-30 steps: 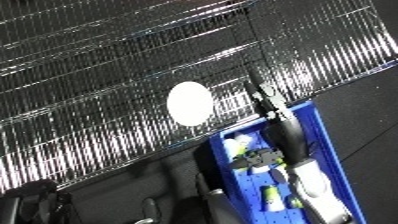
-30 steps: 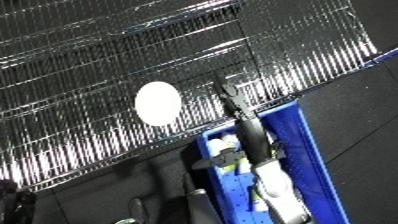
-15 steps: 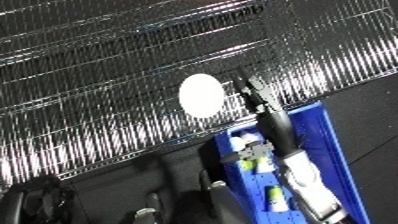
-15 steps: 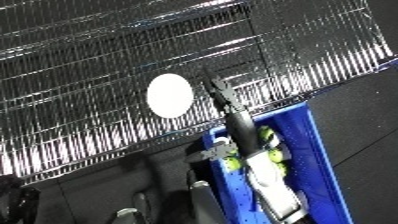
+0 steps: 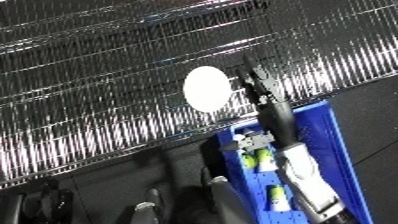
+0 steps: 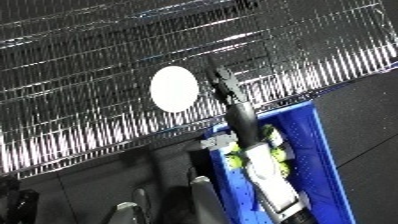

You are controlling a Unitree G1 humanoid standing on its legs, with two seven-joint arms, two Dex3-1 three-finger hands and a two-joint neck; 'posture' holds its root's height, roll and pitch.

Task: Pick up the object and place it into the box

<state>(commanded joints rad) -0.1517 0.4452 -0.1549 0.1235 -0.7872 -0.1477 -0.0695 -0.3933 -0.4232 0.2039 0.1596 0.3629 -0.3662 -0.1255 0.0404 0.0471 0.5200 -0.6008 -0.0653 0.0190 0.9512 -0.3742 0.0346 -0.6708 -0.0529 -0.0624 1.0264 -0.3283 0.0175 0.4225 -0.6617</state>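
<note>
1. White disc [image 5: 206, 88]: a flat, round, pale object lying on the wire shelf [image 5: 98, 60], near the shelf's front edge and just left of the robot's right hand.
2. Right hand [image 5: 257, 82]: black fingers reach up onto the wire by the disc's right edge; whether they touch the disc can't be told. Fingers look fairly straight, not wrapped round anything.
3. Right forearm [image 6: 266, 172]: white and silver, runs from the lower right up over the blue bin to the shelf edge.
4. Blue bin [image 6: 322, 150]: sits below the shelf's front edge, at right, on a dark floor. Inside are several small yellow-green items [image 6: 234, 161] with white bits, partly hidden by the forearm; can't tell what they are.
5. Left hand: dark, partly in view at the bottom left corner.
6. Dark shapes [image 6: 133, 207] at the bottom edge, left of the bin, too unclear to name.
</note>
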